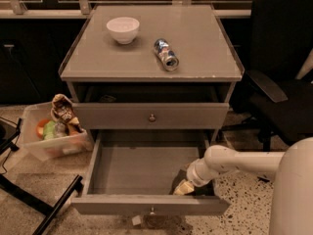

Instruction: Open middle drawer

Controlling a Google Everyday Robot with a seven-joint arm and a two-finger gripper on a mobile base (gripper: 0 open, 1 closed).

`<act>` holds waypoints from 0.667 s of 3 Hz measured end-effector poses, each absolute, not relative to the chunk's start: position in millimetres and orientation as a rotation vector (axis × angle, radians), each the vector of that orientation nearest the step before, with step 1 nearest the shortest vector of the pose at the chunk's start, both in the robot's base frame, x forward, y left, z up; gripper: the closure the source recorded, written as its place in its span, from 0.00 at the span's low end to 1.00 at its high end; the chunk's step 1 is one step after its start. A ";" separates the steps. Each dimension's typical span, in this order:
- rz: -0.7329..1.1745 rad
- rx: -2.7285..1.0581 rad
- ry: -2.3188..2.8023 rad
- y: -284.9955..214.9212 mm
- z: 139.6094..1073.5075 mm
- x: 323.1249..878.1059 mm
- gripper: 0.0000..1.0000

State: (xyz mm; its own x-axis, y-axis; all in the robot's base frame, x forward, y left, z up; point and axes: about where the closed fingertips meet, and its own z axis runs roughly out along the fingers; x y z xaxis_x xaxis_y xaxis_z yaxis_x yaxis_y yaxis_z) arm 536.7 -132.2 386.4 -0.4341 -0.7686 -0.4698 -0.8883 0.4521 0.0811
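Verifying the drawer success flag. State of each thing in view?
end effector: low inside the middle drawer, front right corner.
middle drawer: pulled far out.
upper drawer: partly pulled out.
soda can: on its side on the cabinet top.
white bowl: upright.
plastic bin: on the floor, lidless, stuffed.

Gripper (181, 187) half-hidden inside open drawer (117, 204)

Dim, warm indoor light from above. Table (205, 53) top w/ soft sheen; white bowl (122, 29) is brightest spot. Deep shadow under top & in bg. Claw (182, 187) pale, inside pulled-out drawer (132, 168), front R corner, partly shaded.
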 end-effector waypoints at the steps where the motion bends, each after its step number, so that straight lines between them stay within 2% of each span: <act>1: 0.533 -1.415 2.370 -132.9 384.8 507.4 0.42; 2: 0.579 -1.425 2.393 -133.6 386.0 486.8 0.65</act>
